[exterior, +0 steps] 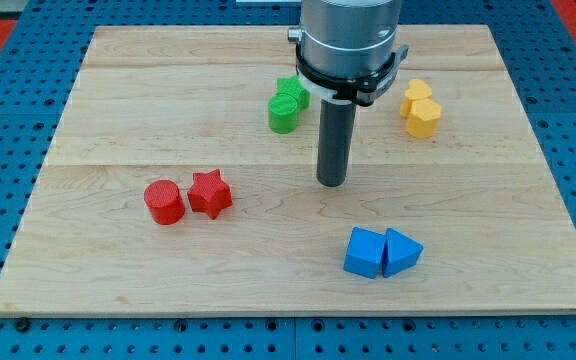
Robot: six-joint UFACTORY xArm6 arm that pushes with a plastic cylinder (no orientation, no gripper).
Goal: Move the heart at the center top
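Centrally, my tip (332, 183), yellow blocks (420, 108) near top edge

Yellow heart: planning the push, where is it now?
The yellow heart sits upper right in the camera view, touching the yellow hexagon below it, right of my tip.

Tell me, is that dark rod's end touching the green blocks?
Apart. The camera view shows bare wood between my tip and the green blocks, which sit toward the view's upper left of it.

The pale wooden table (118, 290) carries four pairs of touching blocks: red cylinder (164, 202) and red star (210, 193), two green blocks (287, 103), two yellow blocks (420, 108), blue cube (365, 252) and blue wedge (402, 251).
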